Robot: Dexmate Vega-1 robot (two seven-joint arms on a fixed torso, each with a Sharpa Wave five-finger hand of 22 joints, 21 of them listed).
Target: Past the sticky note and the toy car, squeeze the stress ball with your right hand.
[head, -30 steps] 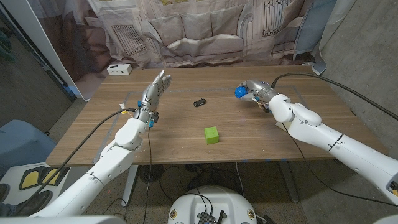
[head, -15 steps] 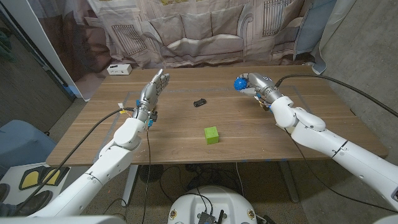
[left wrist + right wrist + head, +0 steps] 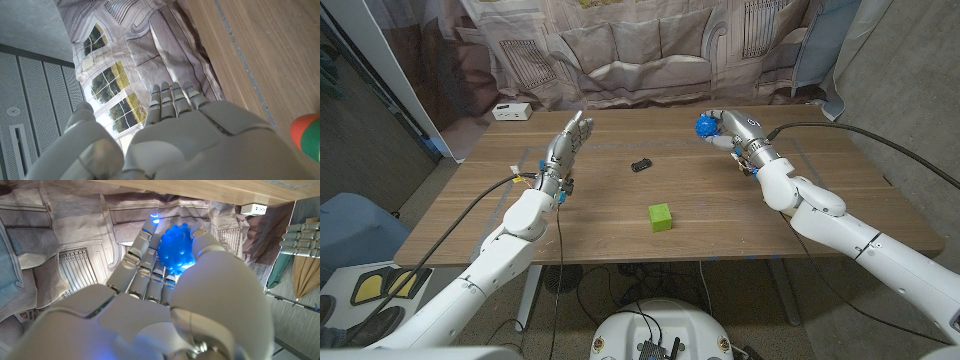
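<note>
A blue spiky stress ball sits in my right hand, which grips it above the far right part of the table. In the right wrist view the fingers and thumb wrap around the glowing blue ball. A small black toy car lies mid-table, nearer than the ball. A green sticky-note block stands closer to the front edge. My left hand is raised on the left side, fingers straight and together, holding nothing; its palm shows in the left wrist view.
A white box lies at the far left corner of the wooden table. A printed curtain hangs behind the table. A red and green object shows at the edge of the left wrist view.
My right hand has carried the blue ball up and toward the table's far edge. The left hand, toy car and green block have stayed put.
</note>
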